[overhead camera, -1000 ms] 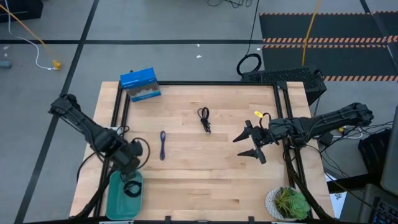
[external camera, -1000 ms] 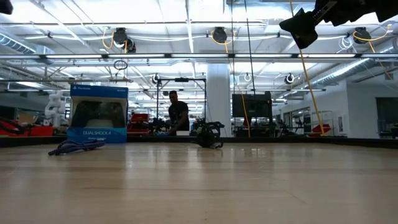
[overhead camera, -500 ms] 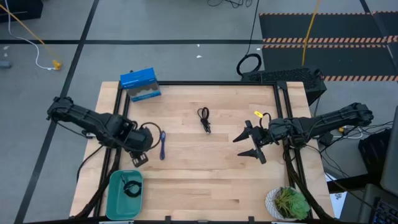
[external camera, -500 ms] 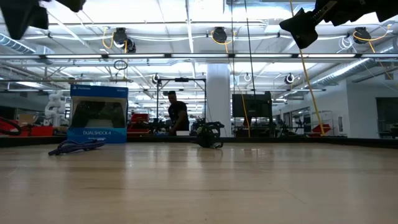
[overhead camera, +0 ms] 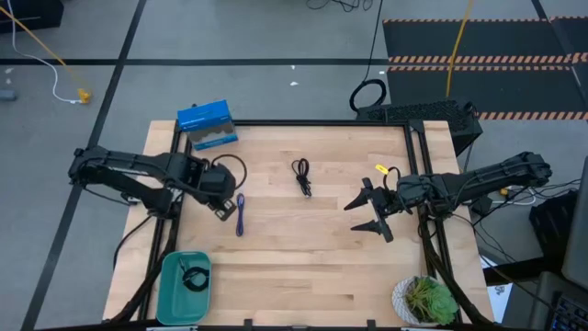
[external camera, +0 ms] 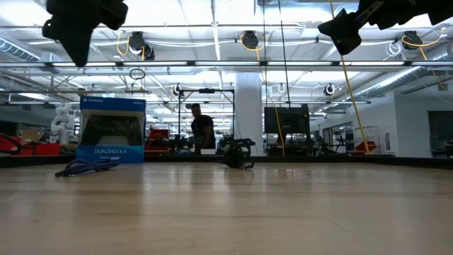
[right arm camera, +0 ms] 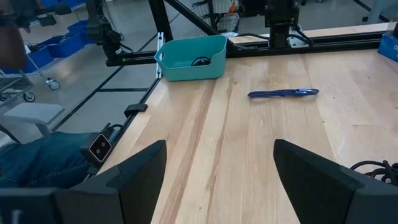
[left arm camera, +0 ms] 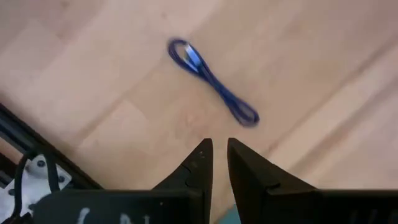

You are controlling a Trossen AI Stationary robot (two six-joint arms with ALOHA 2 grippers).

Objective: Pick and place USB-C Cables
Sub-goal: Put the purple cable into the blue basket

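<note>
While one black cable (overhead camera: 194,277) is already lying coiled in the teal bin (overhead camera: 168,294) at the near left corner of the tabletop (overhead camera: 303,276), the left gripper (overhead camera: 223,208) is hovering just beside the blue-purple USB-C cable (overhead camera: 240,214), and that looks like the next pick. Its fingers (left arm camera: 198,167) are sitting nearly closed with only a thin slot between them and nothing held; in its wrist view the blue bundle is lying stretched out on the wood just ahead of the tips, so I'd guess they'll need to spread before coming down across it. The second black cable (overhead camera: 301,176) is waiting mid-table, well apart from both arms, loosely bundled and untouched. Over on the right, the right gripper (overhead camera: 372,210) is hanging above the wood with its fingers (right arm camera: 134,168) spread wide and empty, looking across toward the bin, parked clear of the left arm's work. A blue DualShock 4 box (overhead camera: 207,124) is sitting at the far left corner, and a small potted plant (overhead camera: 424,300) at the near right.
</note>
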